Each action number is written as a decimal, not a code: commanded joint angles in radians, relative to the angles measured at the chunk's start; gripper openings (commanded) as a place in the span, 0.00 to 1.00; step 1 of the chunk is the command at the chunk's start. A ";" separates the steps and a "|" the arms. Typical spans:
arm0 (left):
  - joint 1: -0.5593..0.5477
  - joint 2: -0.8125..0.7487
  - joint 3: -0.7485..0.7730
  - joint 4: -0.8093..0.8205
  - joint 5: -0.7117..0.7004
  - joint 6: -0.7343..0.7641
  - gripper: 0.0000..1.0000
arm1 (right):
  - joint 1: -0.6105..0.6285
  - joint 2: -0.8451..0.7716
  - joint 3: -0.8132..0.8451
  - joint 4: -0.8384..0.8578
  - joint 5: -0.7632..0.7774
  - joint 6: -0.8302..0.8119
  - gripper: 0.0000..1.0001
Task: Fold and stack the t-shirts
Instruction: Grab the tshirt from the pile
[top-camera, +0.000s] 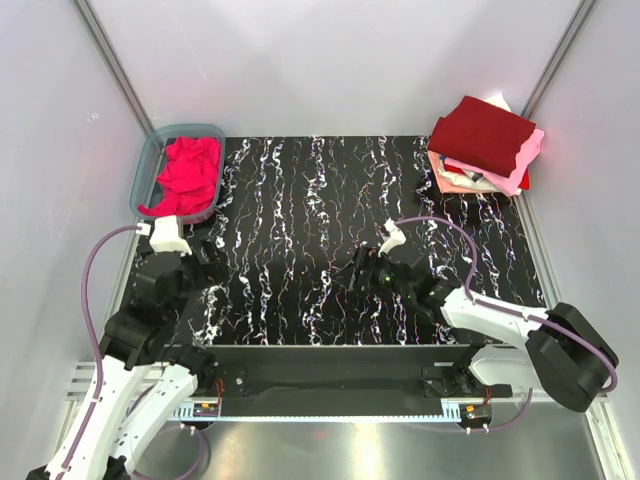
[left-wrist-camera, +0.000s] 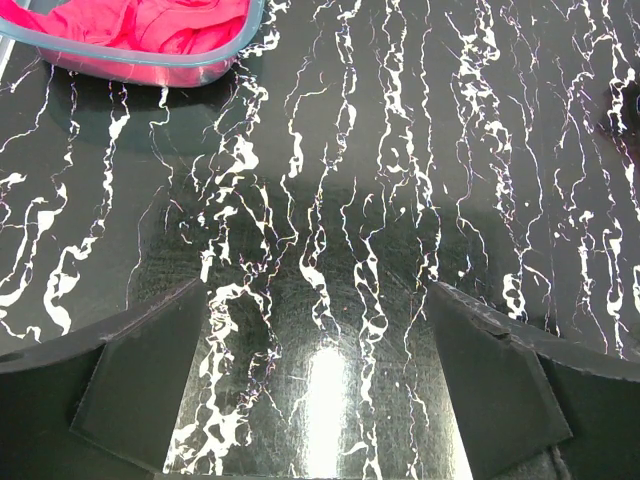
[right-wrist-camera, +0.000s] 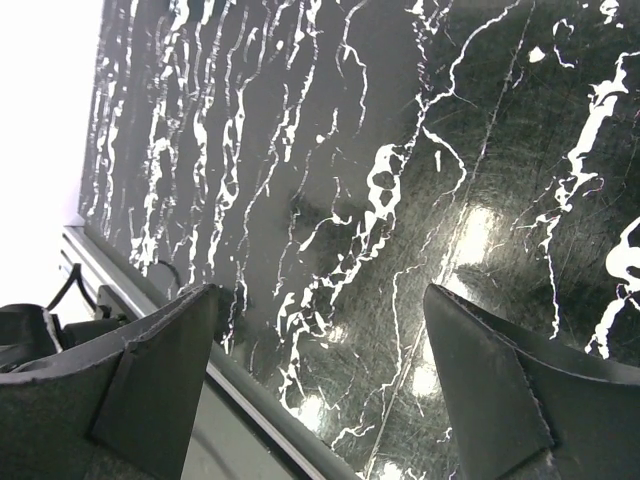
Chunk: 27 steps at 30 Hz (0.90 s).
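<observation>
A bright pink-red shirt (top-camera: 188, 172) lay bunched in the blue-grey tub (top-camera: 186, 128) at the far left corner of the tabletop (top-camera: 300, 200). At the far right corner sat a stack of folded shirts (top-camera: 487, 145) — dark red on top, pale pink, salmon and white below. The black, white-veined middle lay open between them, with pale walls (top-camera: 330, 60) close around. The left hand (left-wrist-camera: 315, 288) hung high near the tub, fingers apart and empty. The right hand (right-wrist-camera: 318, 290) hung low toward the near edge — fingers apart too.
</observation>
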 joint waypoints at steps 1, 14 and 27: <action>0.002 0.010 0.015 0.031 -0.027 -0.005 0.99 | 0.007 -0.044 -0.007 0.059 0.023 -0.005 0.92; 0.131 0.431 0.292 0.051 -0.130 0.062 0.99 | 0.008 0.025 0.042 0.036 -0.032 -0.023 0.92; 0.522 1.249 0.789 0.080 0.169 0.042 0.92 | 0.008 0.049 0.061 0.018 -0.036 -0.019 0.92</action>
